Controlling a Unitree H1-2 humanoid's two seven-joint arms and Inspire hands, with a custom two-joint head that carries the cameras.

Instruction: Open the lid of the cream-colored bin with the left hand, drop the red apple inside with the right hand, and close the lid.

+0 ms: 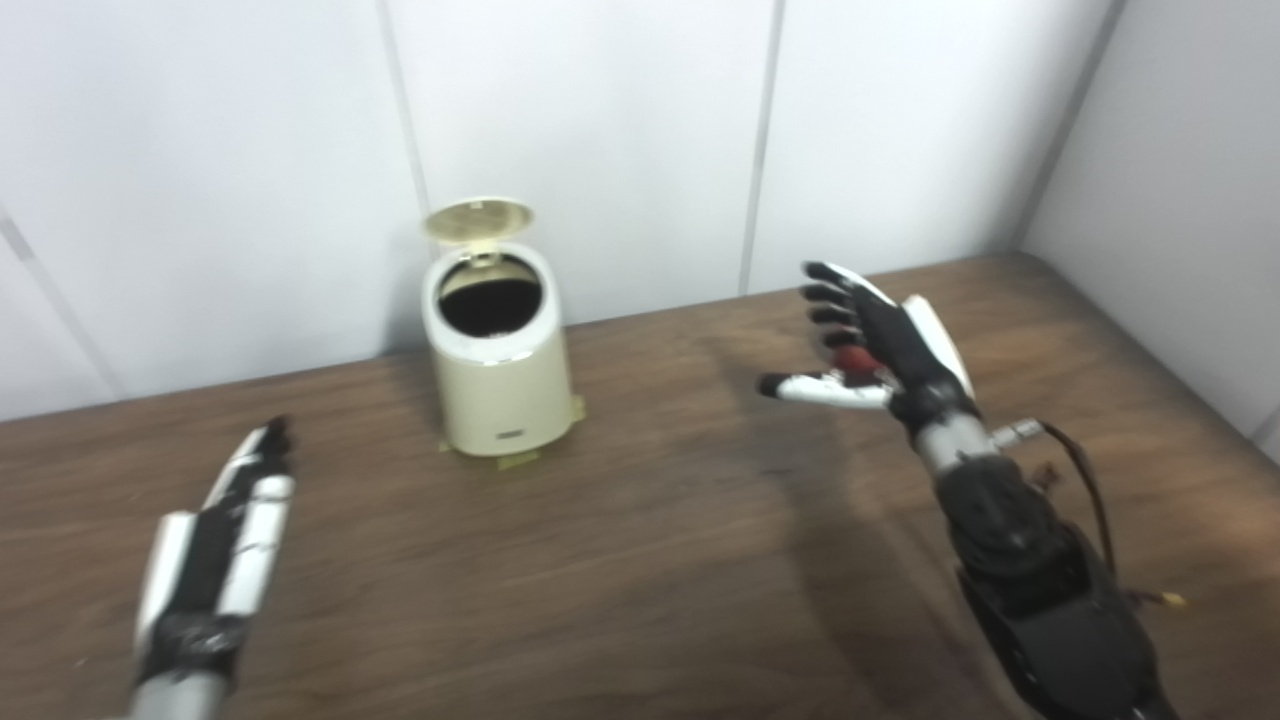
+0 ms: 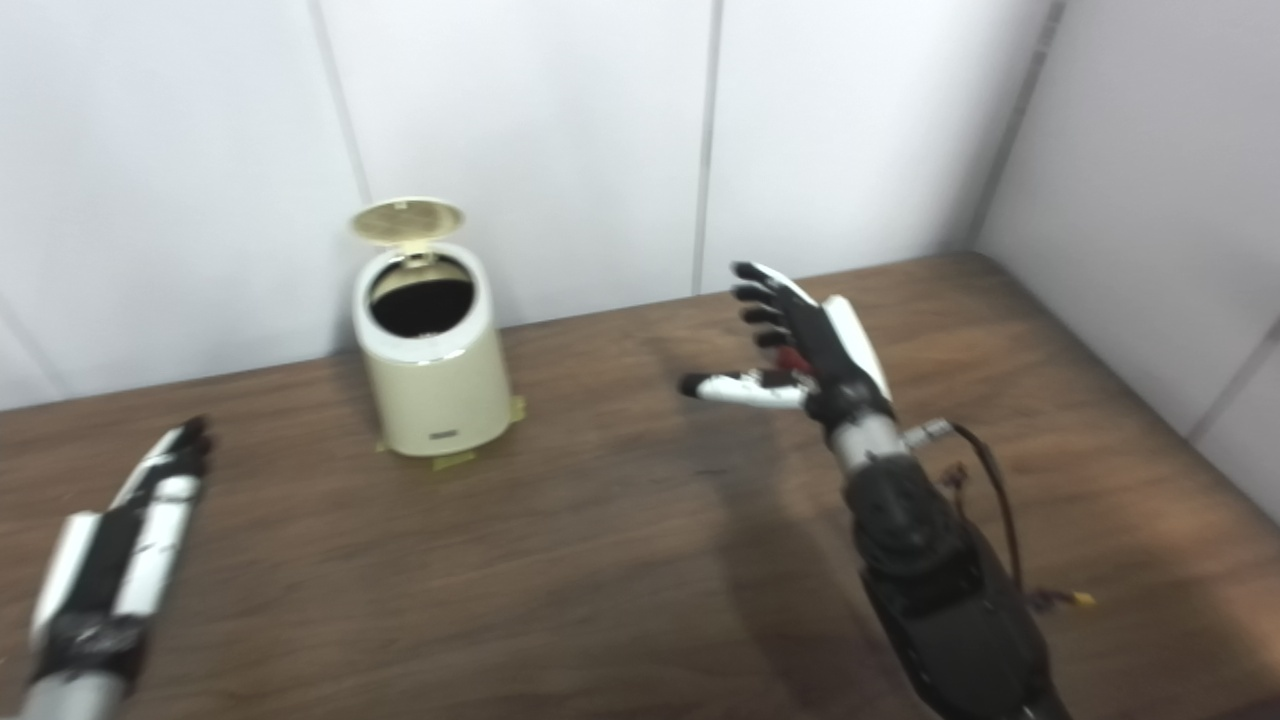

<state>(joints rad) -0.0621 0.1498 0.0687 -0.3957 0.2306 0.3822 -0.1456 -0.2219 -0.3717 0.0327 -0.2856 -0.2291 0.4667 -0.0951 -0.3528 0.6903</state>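
The cream-colored bin (image 1: 497, 390) stands at the back of the table near the wall. Its round lid (image 1: 478, 218) is tipped up and the dark inside (image 1: 490, 305) shows. My right hand (image 1: 875, 345) hovers to the right of the bin, well apart from it, palm facing left, fingers and thumb spread. A small red patch, the apple (image 1: 853, 358), shows between thumb and fingers; most of it is hidden, and I cannot tell whether the hand touches it. My left hand (image 1: 225, 530) is low at the front left, fingers stretched out, holding nothing.
The dark wooden table (image 1: 640, 560) runs to white wall panels behind and on the right. A cable (image 1: 1090, 480) loops off my right wrist. Tape tabs (image 1: 520, 460) stick out under the bin's base.
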